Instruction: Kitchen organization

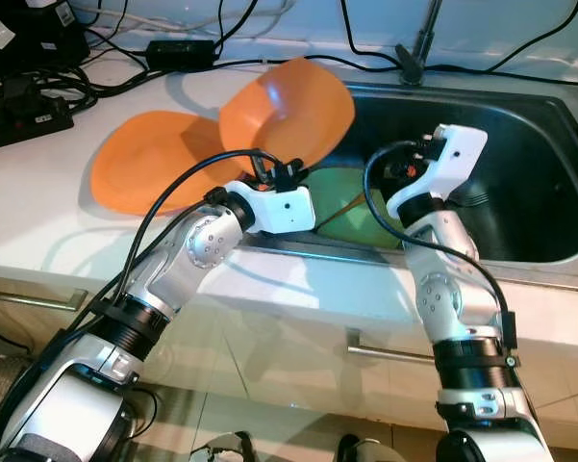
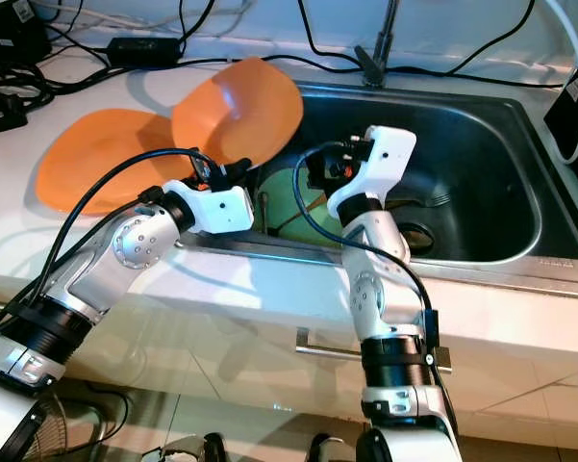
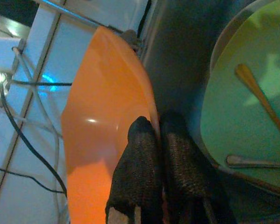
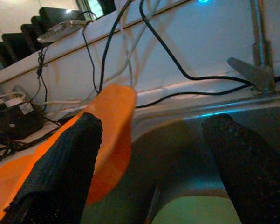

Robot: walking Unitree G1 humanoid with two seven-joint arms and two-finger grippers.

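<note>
An orange plate (image 1: 289,111) stands tilted over the left rim of the steel sink (image 1: 529,164). My left gripper (image 3: 157,123) is shut on its lower edge. A second orange plate (image 1: 144,164) lies flat on the white counter to the left. A green plate (image 1: 351,207) rests in the sink bottom with a golden utensil (image 3: 261,100) and another handle (image 3: 251,162) lying on it. My right gripper (image 4: 153,120) hovers open inside the sink above the green plate, just right of the tilted plate, with nothing between its fingers (image 4: 60,172).
The faucet (image 1: 415,58) rises behind the sink. A fork (image 2: 433,200) lies near the drain. Black cables, an adapter (image 1: 178,50) and a power strip (image 1: 24,115) crowd the back left of the counter. Drawer handles (image 1: 389,354) run below the counter's front edge.
</note>
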